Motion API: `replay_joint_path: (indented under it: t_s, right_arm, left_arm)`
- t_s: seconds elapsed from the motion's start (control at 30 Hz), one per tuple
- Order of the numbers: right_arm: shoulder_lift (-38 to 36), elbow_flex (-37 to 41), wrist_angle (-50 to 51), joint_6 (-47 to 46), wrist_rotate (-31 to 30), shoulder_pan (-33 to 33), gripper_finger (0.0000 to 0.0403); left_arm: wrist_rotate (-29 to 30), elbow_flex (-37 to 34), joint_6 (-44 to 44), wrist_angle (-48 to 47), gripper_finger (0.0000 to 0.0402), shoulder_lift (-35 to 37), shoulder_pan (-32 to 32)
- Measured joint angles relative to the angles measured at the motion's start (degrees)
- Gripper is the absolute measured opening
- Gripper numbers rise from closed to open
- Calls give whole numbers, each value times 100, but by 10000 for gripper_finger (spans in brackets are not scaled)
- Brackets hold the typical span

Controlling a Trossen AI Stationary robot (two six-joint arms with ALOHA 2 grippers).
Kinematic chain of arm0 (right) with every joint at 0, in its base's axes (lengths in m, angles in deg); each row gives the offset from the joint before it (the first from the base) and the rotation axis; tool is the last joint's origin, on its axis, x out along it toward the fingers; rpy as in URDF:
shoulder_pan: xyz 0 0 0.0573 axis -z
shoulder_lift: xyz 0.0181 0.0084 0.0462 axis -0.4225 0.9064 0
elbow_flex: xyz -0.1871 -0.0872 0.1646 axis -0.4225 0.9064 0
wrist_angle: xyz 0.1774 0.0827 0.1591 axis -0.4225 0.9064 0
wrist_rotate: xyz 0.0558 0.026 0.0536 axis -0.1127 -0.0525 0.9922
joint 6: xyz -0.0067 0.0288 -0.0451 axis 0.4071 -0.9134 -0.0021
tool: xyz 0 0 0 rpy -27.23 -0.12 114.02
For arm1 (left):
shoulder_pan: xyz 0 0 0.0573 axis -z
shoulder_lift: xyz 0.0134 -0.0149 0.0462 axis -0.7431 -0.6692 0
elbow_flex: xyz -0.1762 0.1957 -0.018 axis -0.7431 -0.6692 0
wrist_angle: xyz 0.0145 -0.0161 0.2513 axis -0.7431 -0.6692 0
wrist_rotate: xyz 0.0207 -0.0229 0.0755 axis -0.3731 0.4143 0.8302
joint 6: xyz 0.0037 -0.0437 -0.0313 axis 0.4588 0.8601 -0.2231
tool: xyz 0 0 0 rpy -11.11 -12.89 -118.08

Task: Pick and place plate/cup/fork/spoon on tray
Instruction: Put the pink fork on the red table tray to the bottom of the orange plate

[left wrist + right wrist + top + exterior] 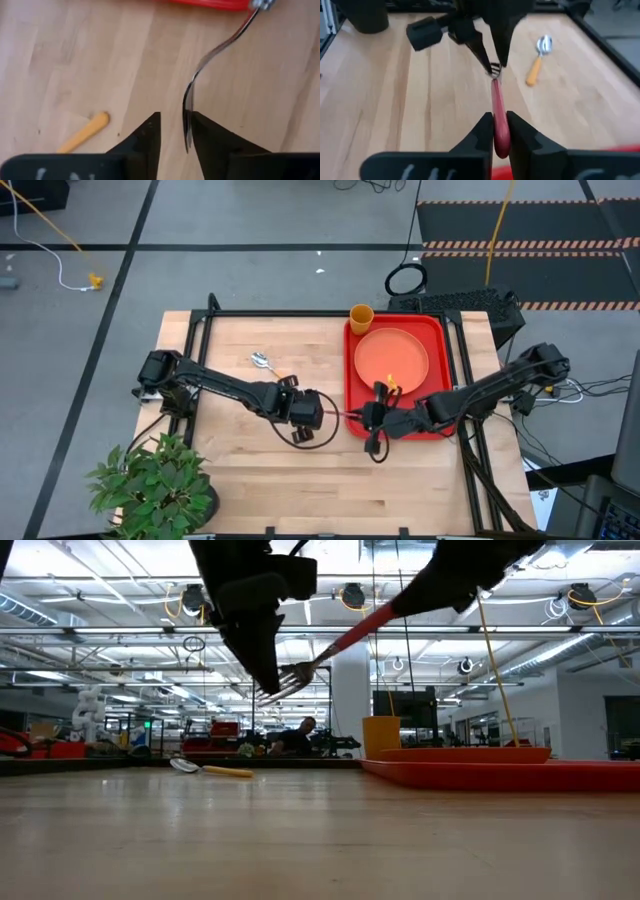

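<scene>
Right tool clamped on one fork (330, 652), left tool opening around its tines; one spoon (262, 361) on table.

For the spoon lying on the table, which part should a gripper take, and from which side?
Grip the spoon by its orange handle, coming from above with fingers across it. It lies flat on the wood, clear of the tray; the handle is straight and narrow, the bowl rounded and shiny.

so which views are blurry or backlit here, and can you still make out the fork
Low view: both arms are backlit silhouettes, but the fork reads clearly between them. Right wrist view: soft, the left gripper blurred. Left wrist view: the tines smear. High view: evenly lit.
</scene>
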Motion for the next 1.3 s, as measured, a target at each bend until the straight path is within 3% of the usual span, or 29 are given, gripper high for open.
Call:
replay_joint_path:
  t_s: [0.37,0.53,0.9,1.1,1.3]
  right_arm:
    - [-871,2,2449,-2037,18,-525,15]
    - [-1338,128,3121,-2799,-562,-1013,16]
    - [-2587,1230,3191,-4109,-890,-1433,17]
    - [-3076,2113,3107,-4679,-1025,-1370,18]
    - [-3560,2791,2208,-4690,-941,-1372,18]
  left_arm:
    - [369,195,-503,114,129,49,-16]
    - [377,268,-1024,915,129,50,-16]
    - [456,269,-2452,3484,130,50,-6]
    - [577,267,-3025,3839,130,50,114]
    - [593,267,-3381,4028,130,50,177]
